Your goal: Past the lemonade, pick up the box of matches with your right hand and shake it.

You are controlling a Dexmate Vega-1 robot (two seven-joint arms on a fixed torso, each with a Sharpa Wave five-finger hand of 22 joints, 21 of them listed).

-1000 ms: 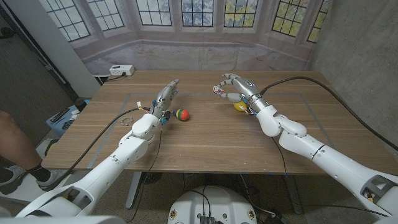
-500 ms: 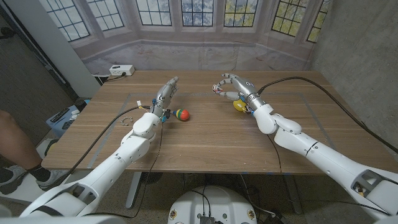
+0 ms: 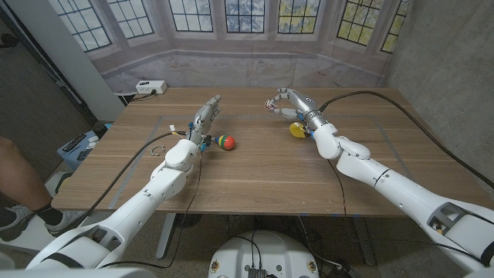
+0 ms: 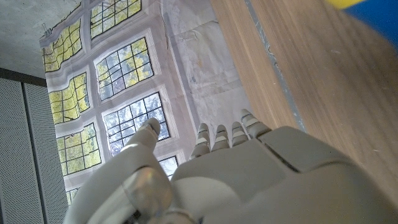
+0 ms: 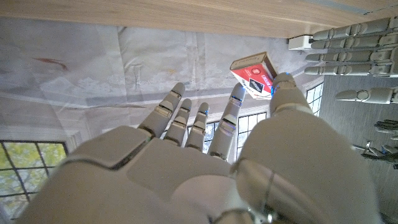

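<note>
The right hand (image 3: 292, 103) has moved up and to the left across the head view over the past second, from beside the yellow rounded lemonade bottle (image 3: 296, 129) to a spot beyond it near the far edge of the wooden table (image 3: 255, 166). It pinches the small red, white and black cardboard box of matches (image 5: 254, 74) between thumb and a fingertip, the other fingers spread; in the head view the box shows at the hand's left tip (image 3: 271, 107), apparently clear of the table. That suggests the pick-up is done and the shaking is either under way or next.

The left hand (image 3: 204, 117) has not shifted: it holds nothing, fingers straight and close together, pointing toward the top of the frame, just left of a small red, green and yellow ball (image 3: 225, 142).

The table is brown wood grain with faint tape lines. A white power strip (image 3: 150, 87) sits at its upper left corner. Behind runs a printed backdrop of stone-framed windows (image 3: 247, 15); grey wall shows at the right, and a person's leg (image 3: 19, 177) at the left edge.
</note>
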